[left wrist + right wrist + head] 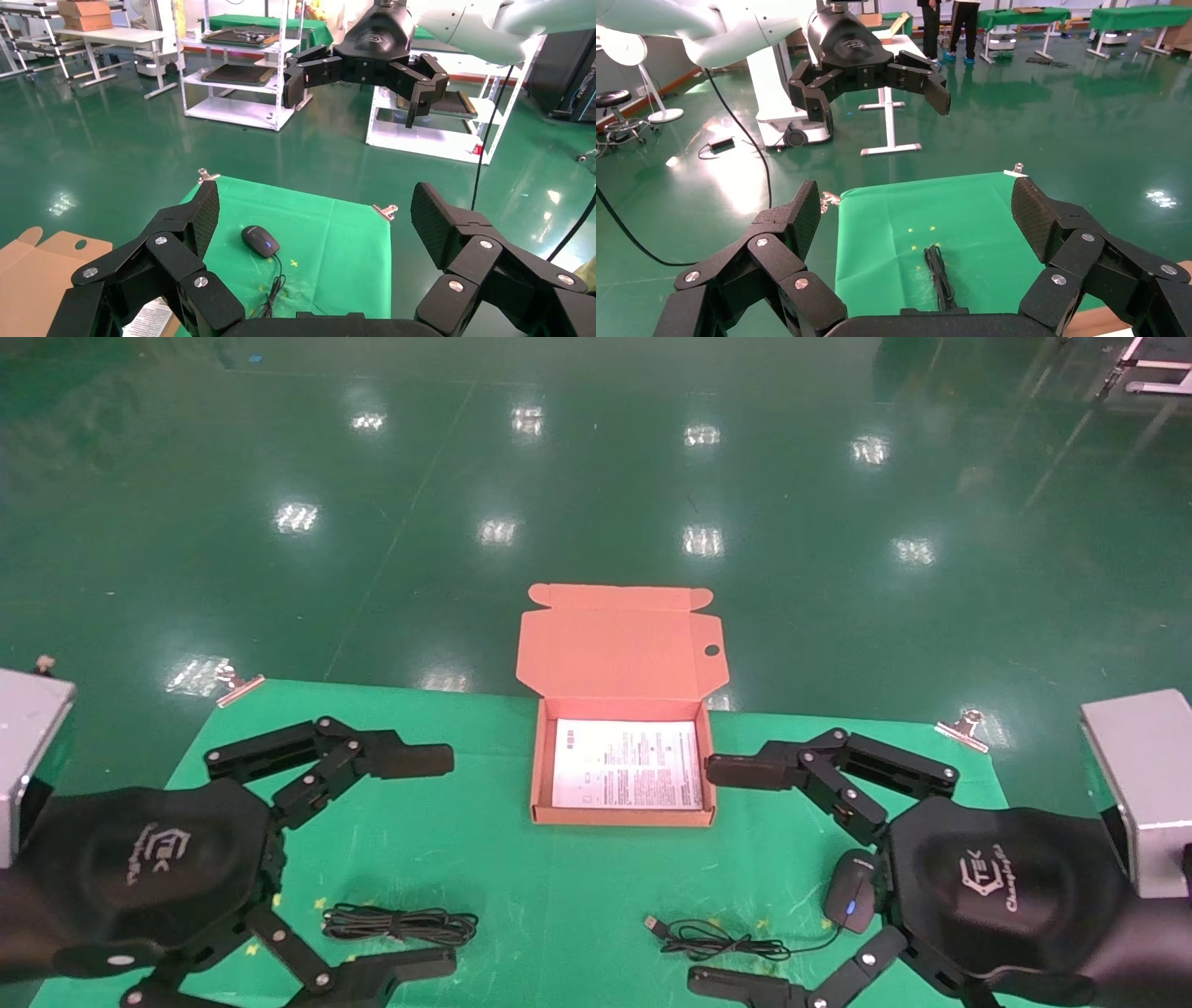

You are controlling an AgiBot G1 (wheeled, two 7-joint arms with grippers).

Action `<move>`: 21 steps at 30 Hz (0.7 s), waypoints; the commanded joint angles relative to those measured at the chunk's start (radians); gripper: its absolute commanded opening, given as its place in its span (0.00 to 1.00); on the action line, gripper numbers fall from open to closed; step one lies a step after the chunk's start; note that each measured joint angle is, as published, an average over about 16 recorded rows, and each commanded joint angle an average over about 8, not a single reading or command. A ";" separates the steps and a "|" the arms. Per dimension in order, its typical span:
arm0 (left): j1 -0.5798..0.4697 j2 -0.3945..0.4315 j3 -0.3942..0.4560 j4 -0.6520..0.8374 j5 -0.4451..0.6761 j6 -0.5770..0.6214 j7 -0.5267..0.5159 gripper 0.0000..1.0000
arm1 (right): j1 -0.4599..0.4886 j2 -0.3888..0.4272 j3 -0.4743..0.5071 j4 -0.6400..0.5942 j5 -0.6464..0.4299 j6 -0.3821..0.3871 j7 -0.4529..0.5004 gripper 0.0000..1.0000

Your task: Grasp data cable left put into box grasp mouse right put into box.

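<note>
Data cable (pixel 400 925) lies near tabletop's front edge, long axis side to side, far below the wide-open, empty jaws of the left gripper (pixel 430 862), nearer arm. Right gripper (pixel 736 877) likewise open, empty.

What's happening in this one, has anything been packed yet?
Nothing is packed yet. The box sits open on the green table, holding only its printed sheet. The left gripper hovers open above the data cable; the right gripper hovers open by the mouse. Neither holds anything.
</note>
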 commanded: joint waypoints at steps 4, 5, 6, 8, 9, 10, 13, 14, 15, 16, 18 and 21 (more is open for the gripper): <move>0.000 0.000 0.000 0.000 0.000 0.000 0.000 1.00 | 0.000 0.000 0.000 0.000 0.000 0.000 0.000 1.00; 0.000 0.000 0.000 0.000 0.000 0.000 0.000 1.00 | 0.000 0.000 0.000 0.000 0.000 0.000 0.000 1.00; 0.000 0.000 0.000 0.000 0.000 0.000 0.000 1.00 | 0.000 0.000 0.000 0.000 0.000 0.000 0.000 1.00; 0.000 0.000 0.000 0.000 0.000 0.000 0.000 1.00 | 0.000 0.000 0.000 0.000 0.000 0.000 0.000 1.00; 0.000 0.000 0.000 0.000 0.000 0.000 0.000 1.00 | 0.000 0.000 0.000 0.000 0.000 0.000 0.000 1.00; 0.000 0.000 0.000 0.000 0.000 0.000 0.000 1.00 | 0.000 0.000 0.000 0.000 0.000 0.000 0.000 1.00; 0.000 0.000 0.000 0.000 0.000 0.000 0.000 1.00 | 0.000 0.000 0.000 0.000 0.000 0.000 0.000 1.00; 0.000 0.000 0.000 0.000 0.000 0.000 0.000 1.00 | 0.000 0.000 0.000 0.000 0.000 0.000 0.000 1.00; 0.000 0.000 0.000 0.000 0.000 0.000 0.000 1.00 | 0.000 0.000 0.000 0.000 0.000 0.000 0.000 1.00; -0.001 0.001 0.001 0.001 0.001 -0.001 0.000 1.00 | 0.000 0.000 0.000 0.000 0.000 0.000 0.000 1.00; -0.001 0.001 0.001 0.001 0.001 -0.001 0.000 1.00 | 0.000 0.000 0.000 0.000 0.000 0.000 0.000 1.00; -0.003 0.000 0.003 -0.002 0.006 0.001 0.001 1.00 | 0.000 0.001 0.000 -0.001 -0.002 0.001 0.000 1.00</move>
